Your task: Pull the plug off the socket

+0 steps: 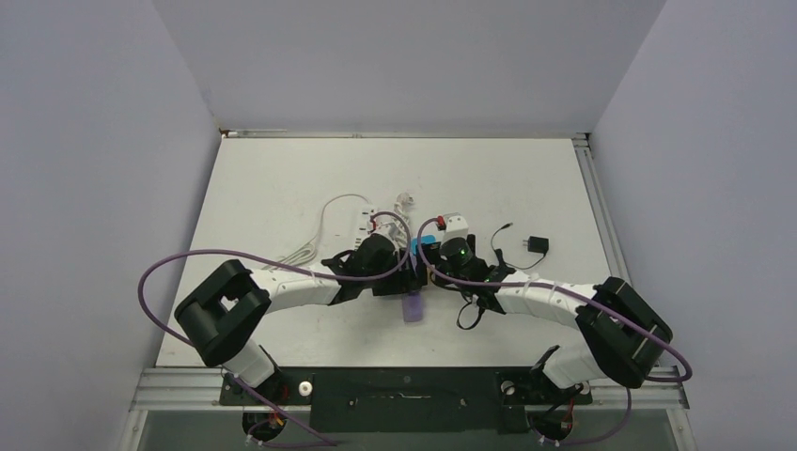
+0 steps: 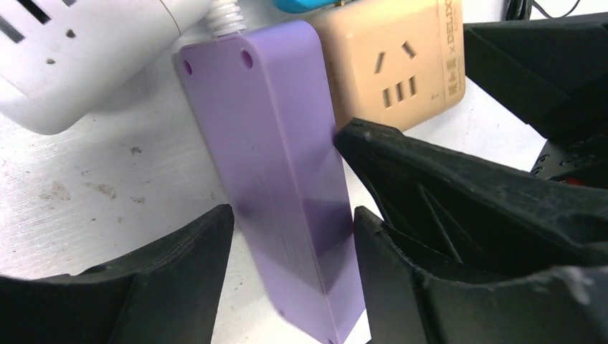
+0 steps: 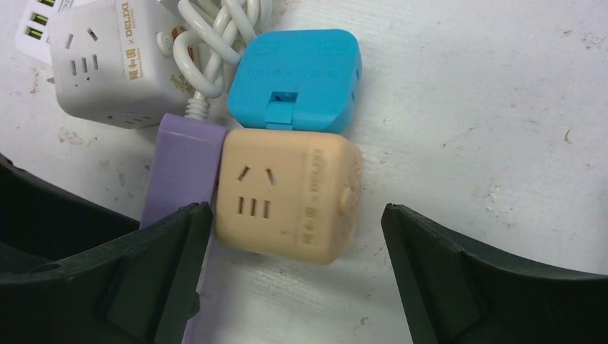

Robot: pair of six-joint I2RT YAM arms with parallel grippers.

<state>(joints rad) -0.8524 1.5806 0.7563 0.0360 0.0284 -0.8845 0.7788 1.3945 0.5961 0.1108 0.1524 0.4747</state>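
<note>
A purple power strip (image 2: pixel 272 165) stands on its edge on the table; it also shows in the top view (image 1: pixel 414 309) and the right wrist view (image 3: pixel 179 165). A beige cube plug adapter (image 3: pixel 287 197) sits against its side and also shows in the left wrist view (image 2: pixel 394 64). My left gripper (image 2: pixel 294 215) is closing on the strip, one finger at each side. My right gripper (image 3: pixel 297 211) is open around the beige cube's near end. Its left finger (image 3: pixel 158 265) is close to the cube and strip, and its right finger (image 3: pixel 459 272) stands well apart.
A blue cube adapter (image 3: pixel 294 79) touches the beige cube's far side. A white cube socket (image 3: pixel 107 64) and coiled white cord (image 3: pixel 215 36) lie behind the strip. A white power strip (image 1: pixel 362 224) lies farther back and a black charger (image 1: pixel 538 245) lies off to the right.
</note>
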